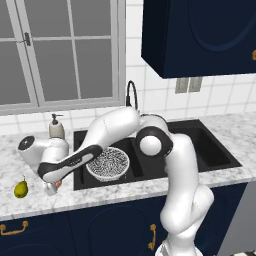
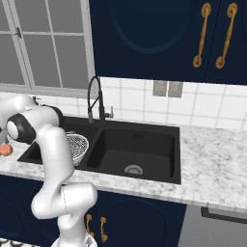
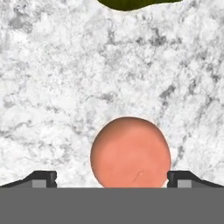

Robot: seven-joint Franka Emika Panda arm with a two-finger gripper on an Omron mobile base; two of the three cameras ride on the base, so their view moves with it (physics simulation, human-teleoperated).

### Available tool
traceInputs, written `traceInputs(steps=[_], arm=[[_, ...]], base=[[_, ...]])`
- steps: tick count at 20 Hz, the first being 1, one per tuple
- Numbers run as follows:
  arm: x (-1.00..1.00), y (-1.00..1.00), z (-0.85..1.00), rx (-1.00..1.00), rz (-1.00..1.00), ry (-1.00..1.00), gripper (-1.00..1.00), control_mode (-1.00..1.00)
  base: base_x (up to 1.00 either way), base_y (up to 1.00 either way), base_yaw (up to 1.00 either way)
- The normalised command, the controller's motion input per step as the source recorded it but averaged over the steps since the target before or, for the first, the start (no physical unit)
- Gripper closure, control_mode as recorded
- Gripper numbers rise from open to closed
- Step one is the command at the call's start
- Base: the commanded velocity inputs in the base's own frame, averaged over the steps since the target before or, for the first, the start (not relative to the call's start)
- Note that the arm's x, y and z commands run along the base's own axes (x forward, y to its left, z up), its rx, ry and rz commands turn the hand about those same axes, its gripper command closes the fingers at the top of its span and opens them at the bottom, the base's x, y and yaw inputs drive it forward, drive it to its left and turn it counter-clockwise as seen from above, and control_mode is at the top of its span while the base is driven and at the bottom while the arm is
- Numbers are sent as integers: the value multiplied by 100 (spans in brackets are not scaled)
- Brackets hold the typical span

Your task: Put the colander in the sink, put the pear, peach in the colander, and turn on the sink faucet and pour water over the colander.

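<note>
Already, colander (image 1: 107, 164) sits in sink (image 1: 210, 150).

The scene is evenly and brightly lit, with no glare. Only faint shadows are cast. Everything is rendered sharp, without blur.

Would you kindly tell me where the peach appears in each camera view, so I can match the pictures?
Left base view: peach at lower left, on the counter's front edge, mostly hidden by the gripper.
Right base view: at the far left edge, left of the sink.
Hand view: bottom centre, between the open fingertips.
Shared landmark: the marble counter.
</note>
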Motion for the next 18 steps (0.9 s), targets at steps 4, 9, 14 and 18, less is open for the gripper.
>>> traceInputs(steps=[4, 9, 14, 18], arm=[[21, 5, -22, -3, 21, 0, -100, -100], [12, 2, -15, -3, 20, -1, -100, -100], [1, 0, -19, -3, 19, 0, -100, -100], [3, 3, -23, -3, 17, 0, 100, -100]], base=[[0, 0, 0], [0, 0, 0], [0, 0, 0], [0, 0, 0]])
